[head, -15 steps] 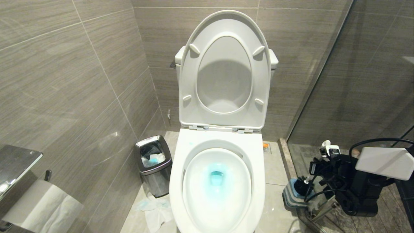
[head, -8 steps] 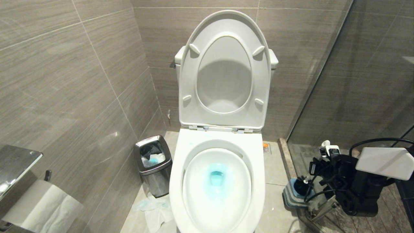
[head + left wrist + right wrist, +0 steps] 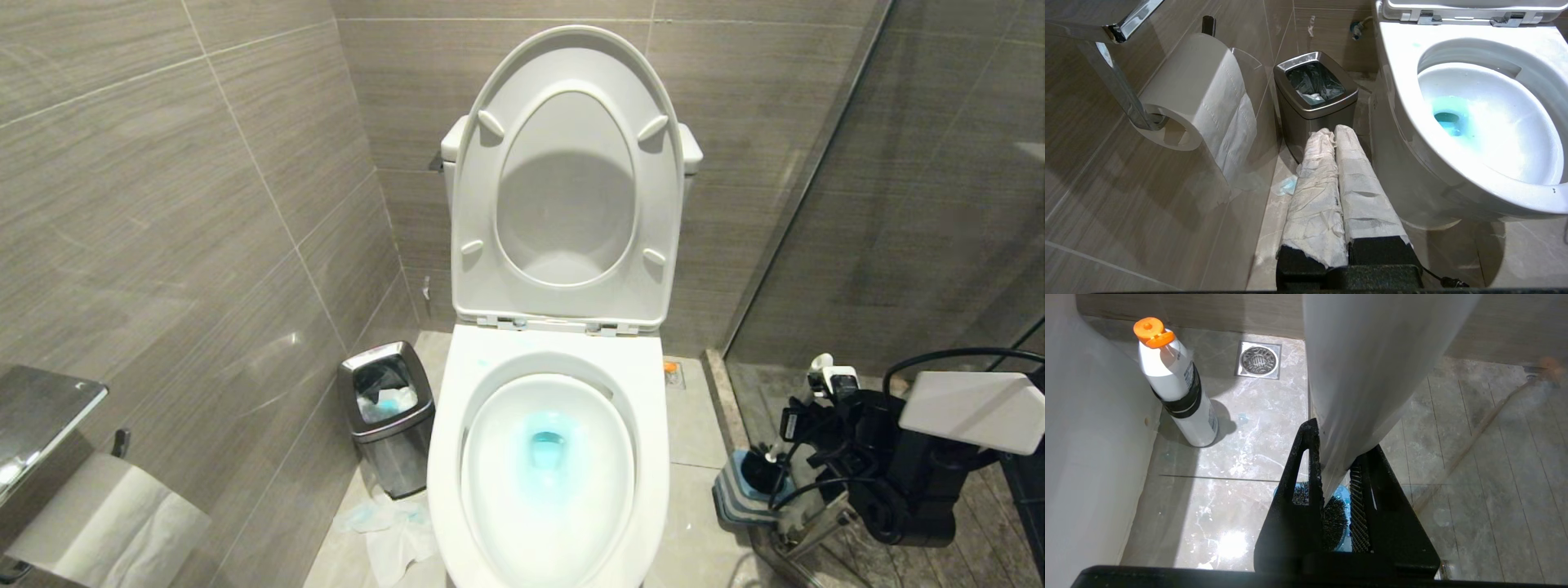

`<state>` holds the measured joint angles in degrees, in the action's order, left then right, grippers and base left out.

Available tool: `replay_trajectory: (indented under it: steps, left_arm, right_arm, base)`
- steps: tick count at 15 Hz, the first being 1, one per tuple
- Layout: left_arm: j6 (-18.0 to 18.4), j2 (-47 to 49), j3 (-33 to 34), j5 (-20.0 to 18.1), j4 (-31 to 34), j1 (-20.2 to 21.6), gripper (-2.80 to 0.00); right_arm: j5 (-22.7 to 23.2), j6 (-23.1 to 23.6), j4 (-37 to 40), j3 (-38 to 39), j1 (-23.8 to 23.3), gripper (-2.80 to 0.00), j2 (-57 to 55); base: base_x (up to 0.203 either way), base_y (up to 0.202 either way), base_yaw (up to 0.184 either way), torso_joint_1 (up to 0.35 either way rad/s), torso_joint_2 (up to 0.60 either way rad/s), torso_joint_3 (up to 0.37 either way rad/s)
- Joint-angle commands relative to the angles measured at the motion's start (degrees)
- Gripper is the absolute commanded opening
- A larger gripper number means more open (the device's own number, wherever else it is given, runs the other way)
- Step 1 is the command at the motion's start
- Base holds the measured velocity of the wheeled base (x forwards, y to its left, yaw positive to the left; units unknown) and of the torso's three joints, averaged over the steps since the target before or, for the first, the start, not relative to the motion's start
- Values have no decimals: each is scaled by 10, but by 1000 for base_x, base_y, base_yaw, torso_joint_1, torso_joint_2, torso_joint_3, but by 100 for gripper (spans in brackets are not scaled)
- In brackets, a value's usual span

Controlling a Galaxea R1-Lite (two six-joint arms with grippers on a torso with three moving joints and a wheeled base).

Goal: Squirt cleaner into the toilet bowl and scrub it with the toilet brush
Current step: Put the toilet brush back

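Note:
The toilet bowl stands open, its seat and lid raised against the tank. Turquoise cleaner tints the water at the bottom, also clear in the left wrist view as cleaner inside the toilet bowl. To the bowl's right, my right gripper is shut on the white handle of the toilet brush. Its black bristle head sits in the blue-and-grey holder. My left gripper, its fingers wrapped in white paper, hangs shut and empty beside the bowl.
A steel waste bin stands left of the bowl, with crumpled tissue on the floor by it. A toilet paper roll hangs at near left. A white bottle with an orange cap and a floor drain lie beyond the holder. A glass partition bounds the right.

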<state>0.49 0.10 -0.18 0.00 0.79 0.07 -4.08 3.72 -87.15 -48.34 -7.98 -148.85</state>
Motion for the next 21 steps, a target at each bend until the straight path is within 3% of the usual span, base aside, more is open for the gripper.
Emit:
replay_trajectory:
  steps: [1, 21]
  left_arm:
    - [0, 1, 0, 0, 0, 0, -280]
    - [-2, 1, -1, 0, 0, 0, -280]
  right_arm:
    - [-1, 1, -5, 0, -1, -280, 1]
    - [17, -1, -5, 6, -1, -280, 23]
  base:
    - [0, 0, 0, 0, 0, 0]
    - [0, 0, 0, 1, 0, -55]
